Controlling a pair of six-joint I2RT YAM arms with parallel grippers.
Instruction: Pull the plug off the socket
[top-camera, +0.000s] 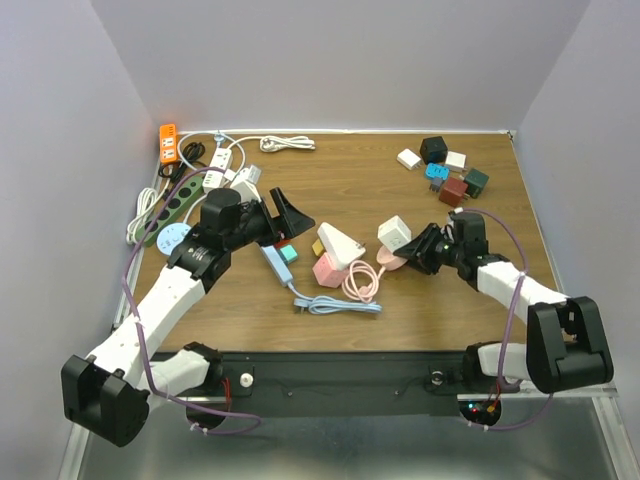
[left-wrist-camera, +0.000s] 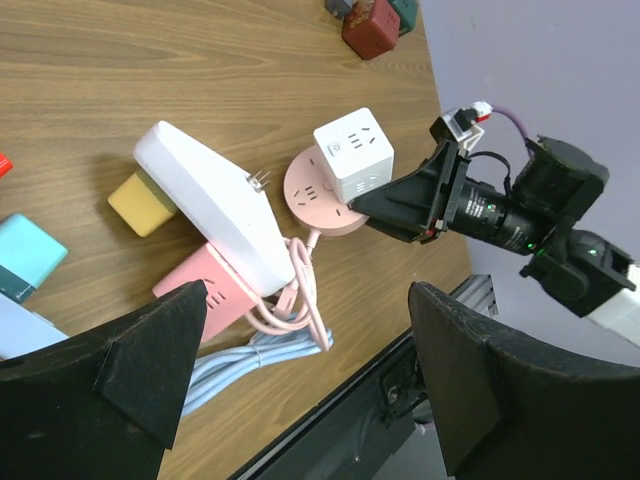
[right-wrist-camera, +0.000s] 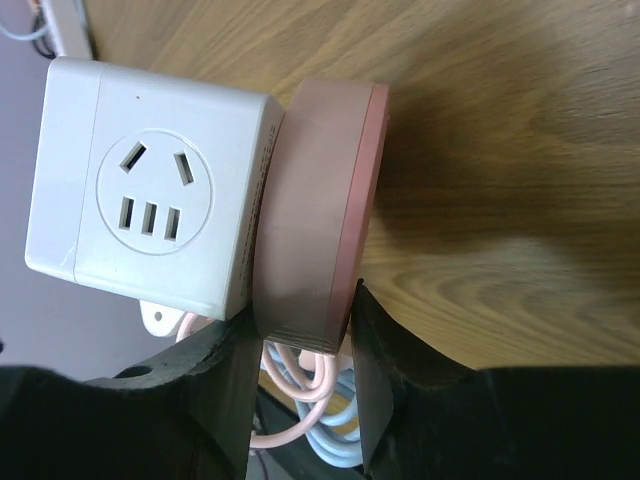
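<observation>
A white cube plug adapter (top-camera: 394, 232) is plugged into a round pink socket (top-camera: 388, 257) with a pink cable, at the table's middle right. My right gripper (top-camera: 420, 250) is shut on the pink socket's disc, one finger on each flat face (right-wrist-camera: 300, 320). In the right wrist view the white cube (right-wrist-camera: 150, 185) sits flush against the pink socket (right-wrist-camera: 310, 210). My left gripper (top-camera: 285, 215) is open and empty, above the table to the left. In the left wrist view (left-wrist-camera: 305, 300) it looks down on the cube (left-wrist-camera: 352, 152) and socket (left-wrist-camera: 315, 190).
A white wedge adapter (top-camera: 340, 243), a pink cube (top-camera: 327, 270), a yellow block (top-camera: 318, 245) and a coiled blue cable (top-camera: 335, 305) lie left of the socket. Power strips (top-camera: 170, 210) crowd the back left. Several small adapters (top-camera: 445, 170) sit at the back right.
</observation>
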